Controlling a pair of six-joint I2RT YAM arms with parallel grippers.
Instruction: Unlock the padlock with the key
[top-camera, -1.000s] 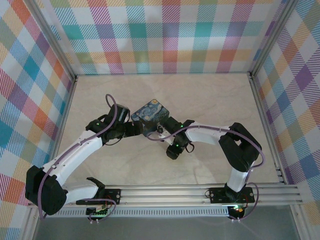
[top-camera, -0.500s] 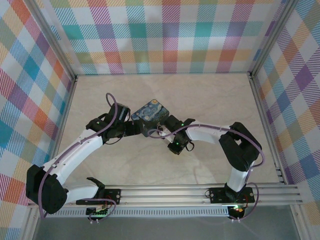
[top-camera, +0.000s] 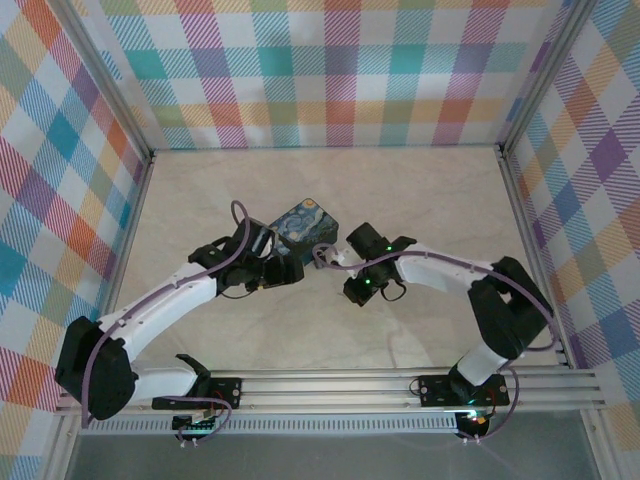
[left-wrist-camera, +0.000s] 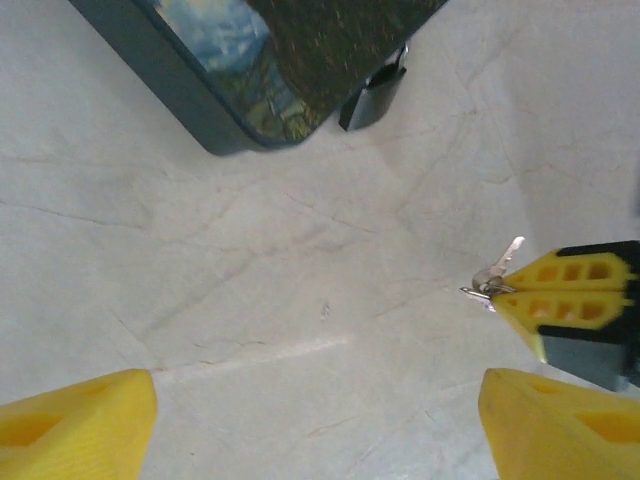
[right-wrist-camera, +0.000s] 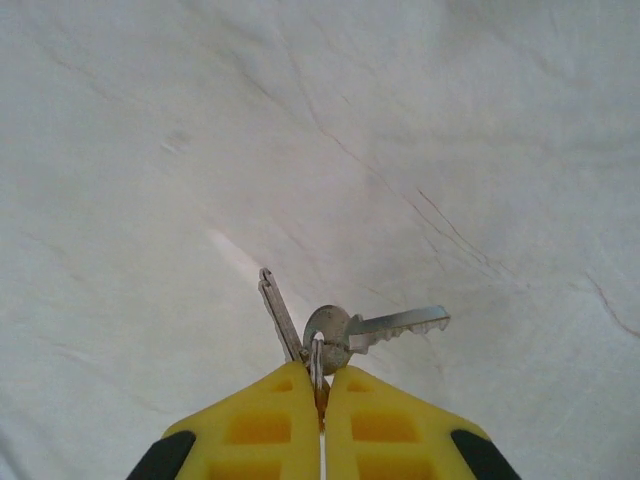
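The right hand (right-wrist-camera: 322, 385) is pinched tight on a small ring (right-wrist-camera: 316, 352) carrying the key (right-wrist-camera: 395, 324), whose silvery toothed blade sticks out to the right above the pale marbled tabletop (right-wrist-camera: 150, 150); a second key (right-wrist-camera: 279, 313) on the same ring angles up and to the left. From the left wrist camera, that bunch shows at the tips of the yellow fingers (left-wrist-camera: 560, 295), well apart from the padlock (left-wrist-camera: 372, 92). The small dark padlock sits against the edge of the starry-night box (left-wrist-camera: 240, 70), near its corner. The left hand (left-wrist-camera: 320, 400) hangs wide above bare tabletop, holding nothing
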